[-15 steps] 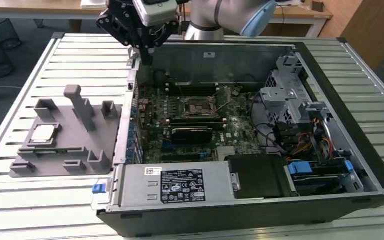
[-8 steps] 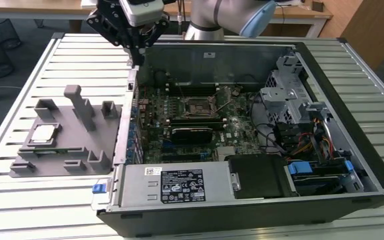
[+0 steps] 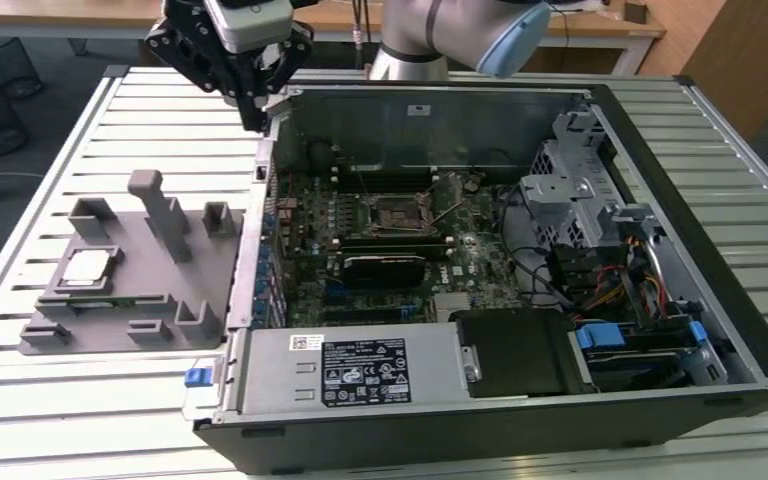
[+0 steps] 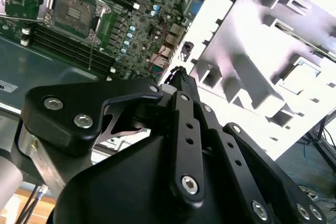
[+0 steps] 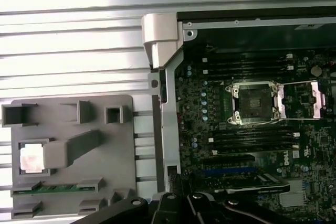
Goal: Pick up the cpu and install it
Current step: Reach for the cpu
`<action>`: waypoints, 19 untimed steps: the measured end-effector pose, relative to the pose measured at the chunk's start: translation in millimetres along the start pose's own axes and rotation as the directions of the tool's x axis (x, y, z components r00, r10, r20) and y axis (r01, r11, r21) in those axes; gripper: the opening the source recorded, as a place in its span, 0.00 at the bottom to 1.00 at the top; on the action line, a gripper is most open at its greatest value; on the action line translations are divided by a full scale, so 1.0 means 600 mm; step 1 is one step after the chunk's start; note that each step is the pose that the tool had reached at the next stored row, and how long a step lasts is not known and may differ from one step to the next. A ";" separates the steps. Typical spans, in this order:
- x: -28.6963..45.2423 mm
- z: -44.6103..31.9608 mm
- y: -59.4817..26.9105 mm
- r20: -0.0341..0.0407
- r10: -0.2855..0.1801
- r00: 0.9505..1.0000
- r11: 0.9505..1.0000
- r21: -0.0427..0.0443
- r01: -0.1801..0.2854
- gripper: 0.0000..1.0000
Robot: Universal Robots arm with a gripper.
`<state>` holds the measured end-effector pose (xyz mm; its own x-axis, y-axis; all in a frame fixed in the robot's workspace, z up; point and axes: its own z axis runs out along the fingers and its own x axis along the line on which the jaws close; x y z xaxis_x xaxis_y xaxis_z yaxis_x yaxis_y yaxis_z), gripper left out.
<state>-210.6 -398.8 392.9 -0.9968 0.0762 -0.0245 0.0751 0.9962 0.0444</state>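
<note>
Metal-slat tabletop [image 3: 37, 400] carries the open computer case [image 3: 491, 440], whose wall edge sits just under my clenched, empty jaws; dropping straight down would likely strike it. Well off from them, the grey tray [image 3: 151, 285] seats the cpu [image 3: 87, 268]; a skewed grasp could tilt it.

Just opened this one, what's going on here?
The arm's end effector hangs shut and empty over a far corner of the open computer case, on the exterior view's left. The cpu sits in the grey tray beside the case, untouched. The motherboard socket is open and empty.
</note>
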 end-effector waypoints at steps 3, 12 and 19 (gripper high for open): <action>0.011 0.000 -0.001 0.000 0.000 1.000 1.000 0.000 0.000 0.11; 0.046 -0.001 -0.003 0.000 0.000 1.000 1.000 0.000 0.000 0.11; 0.087 -0.002 -0.007 0.000 0.000 1.000 1.000 0.000 0.000 0.11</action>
<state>-263.0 -399.1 392.5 -0.9968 0.0763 -0.0245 0.0751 0.9962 0.0444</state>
